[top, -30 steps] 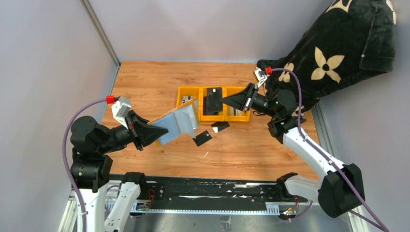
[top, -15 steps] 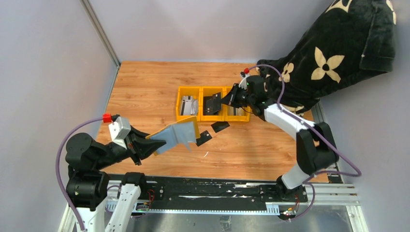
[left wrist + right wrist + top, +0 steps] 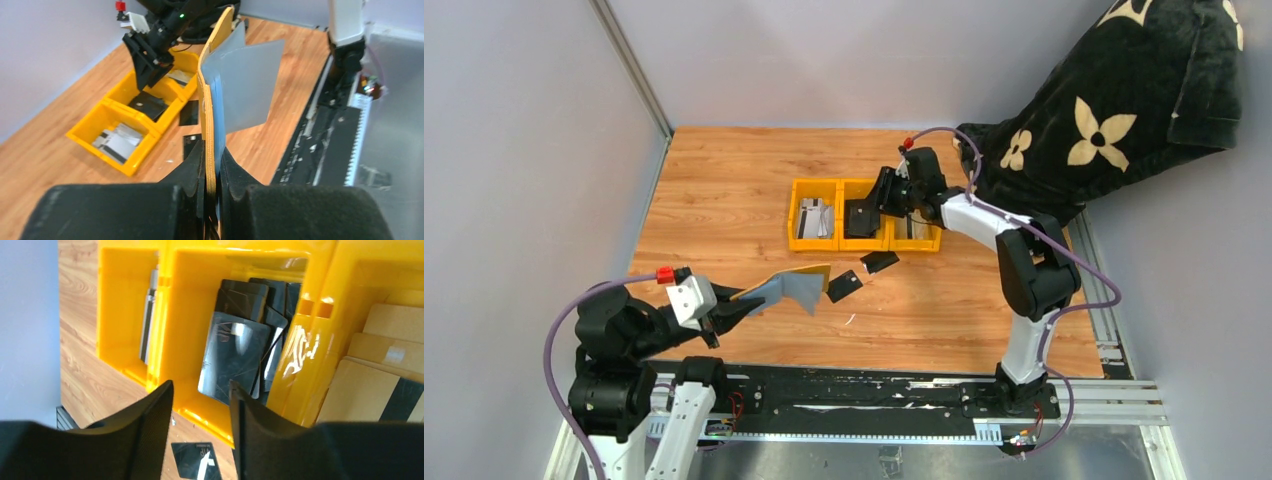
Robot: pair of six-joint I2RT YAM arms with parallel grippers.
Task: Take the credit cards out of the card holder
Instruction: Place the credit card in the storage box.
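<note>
Obs: left gripper (image 3: 212,150) pinched on card holder (image 3: 216,95) edge, held above worktop (image 3: 724,180). Both credit cards (image 3: 844,286) flat on worktop nearby: thin, stiff, slick; likely need edge pinch. Moving right gripper (image 3: 200,390) spread over yellow bin (image 3: 185,315)

- Left arm (image 3: 609,335), lower left: black joints, white links, purple cable, red plug.
- Right arm (image 3: 1029,270), centre right: same colours.
- Right gripper (image 3: 200,387), bottom edge: matte black fingers (image 3: 140,435).
</note>
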